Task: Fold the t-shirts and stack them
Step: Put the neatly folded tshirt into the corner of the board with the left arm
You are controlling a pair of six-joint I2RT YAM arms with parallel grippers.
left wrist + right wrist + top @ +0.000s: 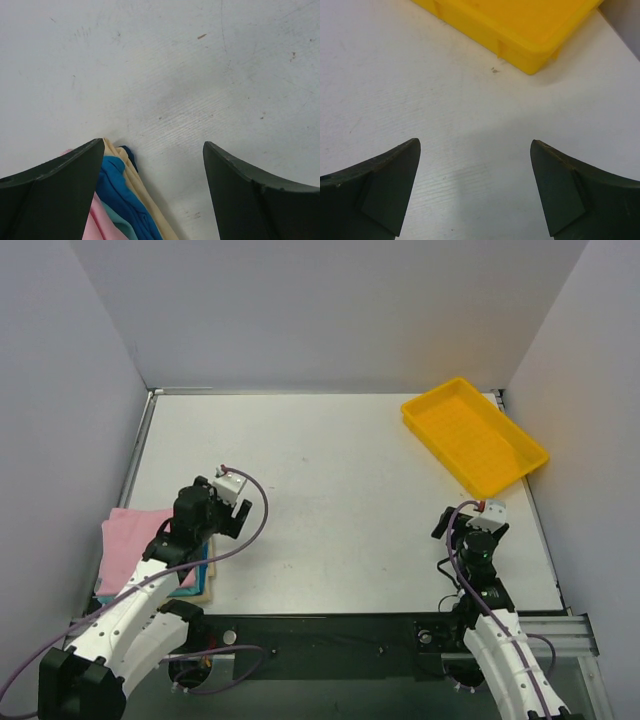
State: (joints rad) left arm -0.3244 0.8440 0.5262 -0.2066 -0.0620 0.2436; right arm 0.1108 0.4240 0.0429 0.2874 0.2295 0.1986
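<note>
Several folded t-shirts lie stacked at the table's near left: the light pink one point(128, 540) on top, the teal one point(203, 562) under it, the cream one point(206, 590) at the bottom. In the left wrist view the stack's corner shows pink point(97, 220), teal point(120, 195), blue and cream point(137, 185) layers. My left gripper point(235, 522) hovers over the stack's far right corner, open and empty point(152, 150). My right gripper point(455, 523) is open and empty above bare table point(475, 145), far from the shirts.
A rigid yellow plastic tray point(475, 435) sits empty at the far right corner; its near edge shows in the right wrist view point(520, 30). Grey walls enclose the white table point(340, 490) on three sides.
</note>
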